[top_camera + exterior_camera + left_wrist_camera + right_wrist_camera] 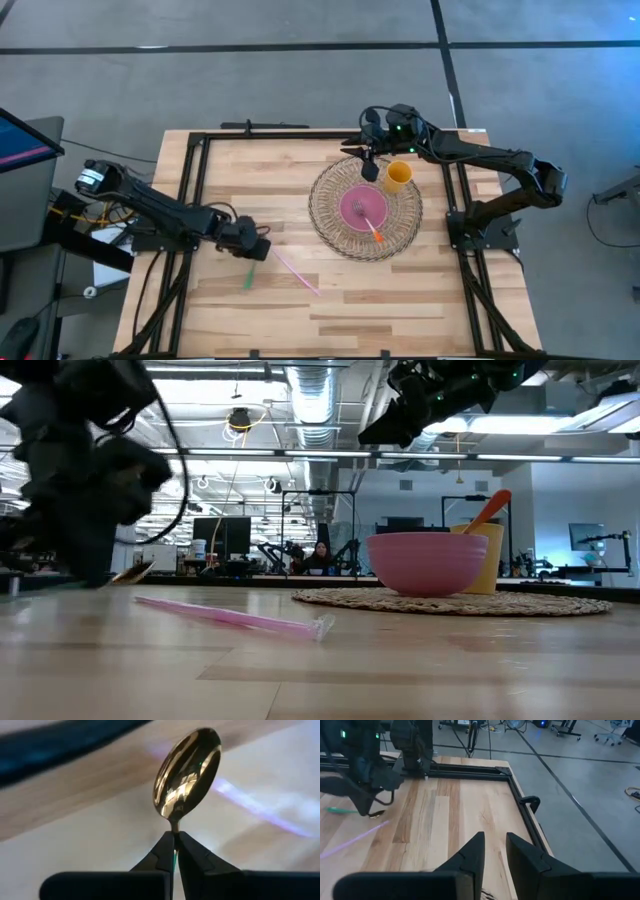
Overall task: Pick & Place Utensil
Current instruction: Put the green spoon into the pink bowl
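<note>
The left gripper (174, 851), well left of the woven mat (330, 228), is clamped on the thin neck of a gold spoon (187, 770): rigid, light, polished metal likely to pivot unless held firmly.

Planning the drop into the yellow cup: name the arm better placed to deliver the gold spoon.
Left, probably. The left gripper already pinches the gold spoon between its fingers. The right gripper hovers empty beside the yellow cup, so it would need a handover.

A person (322, 555) sits far beyond the jaws in the room behind, among monitors (222, 538) and desks.
</note>
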